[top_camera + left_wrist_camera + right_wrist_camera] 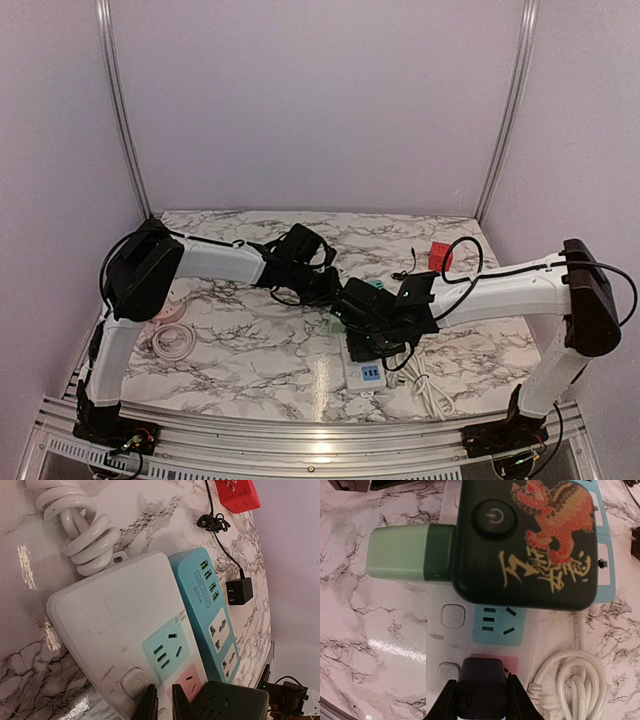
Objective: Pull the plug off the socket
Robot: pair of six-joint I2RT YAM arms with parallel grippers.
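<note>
Table point(240, 370) is polished marble and looks slick, so expect the white power strip point(437, 645) to lift or skate with the plug unless something pins it. Your left tool point(162, 707) is low over the strip face near the pink outlet point(492, 661). Its fingers are close together with a thin gap and the tips are only just in frame, so I can't tell if it's clenched or released. Get it pressing flat on the strip body before you pull

The lion-print block point(525, 540) lies across the strip beyond the teal outlet point(497, 625). Route the lift clear of it

The plug point(481, 672) is black and seated in the pink outlet, mid-table between the two arms. Your right tool point(481, 685) is clenched on it, with its fingers point(447, 700) against both flanks as far as I can see. Pull straight off the strip face with no twist. If it sticks, rock it slightly along the strip, not across

Orientation: the plug's back face, with its small slot, looks up at the right wrist camera. I judge the pins point down into the strip, so the pull axis is normal to the strip face. That back face runs longer along the strip than across it, though its lower edge is cut off by the frame. In the top view the strip's long axis runs roughly near-to-far from the arm bases
</note>
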